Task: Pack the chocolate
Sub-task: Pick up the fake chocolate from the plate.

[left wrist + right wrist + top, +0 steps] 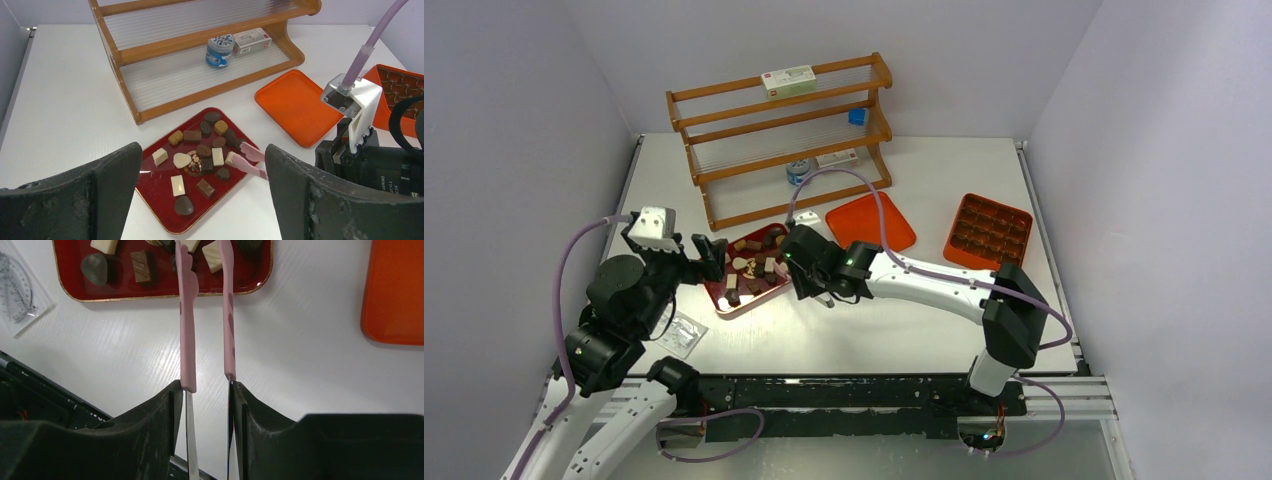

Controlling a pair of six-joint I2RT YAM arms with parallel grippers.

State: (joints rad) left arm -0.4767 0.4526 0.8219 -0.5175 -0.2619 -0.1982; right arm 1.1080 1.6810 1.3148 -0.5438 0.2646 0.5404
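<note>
Right gripper (205,390), closest to my lens, is clamped on the pink tongs (189,330), whose tips reach over the chocolate (203,150) lying loose on the dark red tray (159,192) on the bench (300,365), while I see the left gripper (711,252) gaping wide beside that tray.

White table boxed in by pale walls

The back wall (984,60), left wall (514,150) and right wall (1164,150) were plain, pale lilac-grey, closing round a white table (924,320). A stepped wooden rack (200,36) stood at the table's far side, near the back wall. A black frame (844,392) ran along the near edge. Light left a bright sheen on the tabletop towards the front.
</note>
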